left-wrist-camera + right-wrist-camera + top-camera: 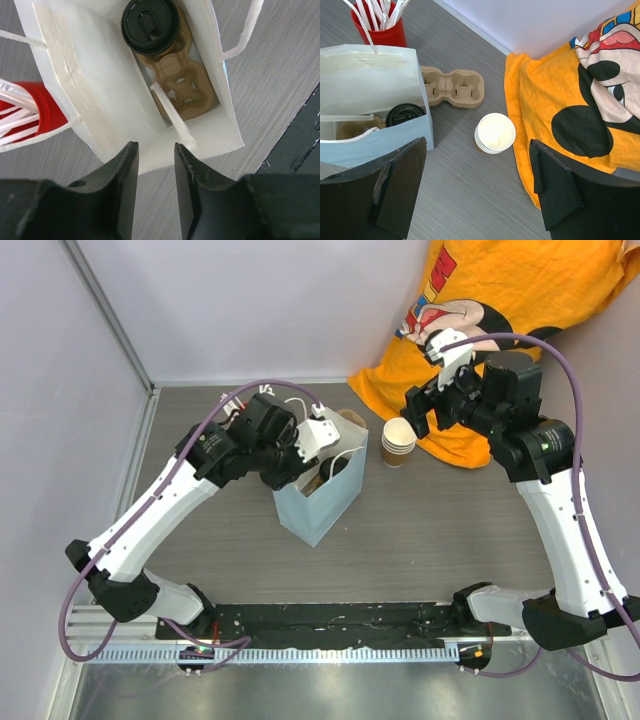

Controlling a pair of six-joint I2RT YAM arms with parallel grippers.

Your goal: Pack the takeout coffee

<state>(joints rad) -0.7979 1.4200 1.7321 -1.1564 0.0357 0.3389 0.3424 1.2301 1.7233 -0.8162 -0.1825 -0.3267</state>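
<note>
Black plastic lid over a kraft cup: the takeout coffee (150, 26), upright inside the white paper bag (100, 100), seated in one socket of a brown pulp carrier (185, 87) on the bag floor. Other socket empty. Bag standing near the middle of the desk (430, 530), somewhat toward the left edge. Left end effector (156, 150) directly above the bag mouth, jaws parted by a narrow gap, nothing between them. Coffee below and ahead of those jaws, at the end of the bag away from them; cup axis vertical, carrier's long axis running along the bag's length toward the jaws. Left arm plainly the nearer one. Right end effector (477, 165) wide and empty, well apart from the bag, above a stack of paper cups (495, 132) just beside the orange cloth (545, 125) toward the far right corner. Judged: packing close to complete, the coming move by the left arm likely a grasp at the white handle strip (172, 115) that crosses the bag interior. Hidden or unclear: kraft wall of the cup, covered by lid and bag; depth of seating in the socket, not determinable; bag mouth largely masked by the left arm in the top view. Also present: red cup of white sticks (30, 110) just beside the bag; a second pulp carrier (452, 87) behind the bag, toward the far edge.
</note>
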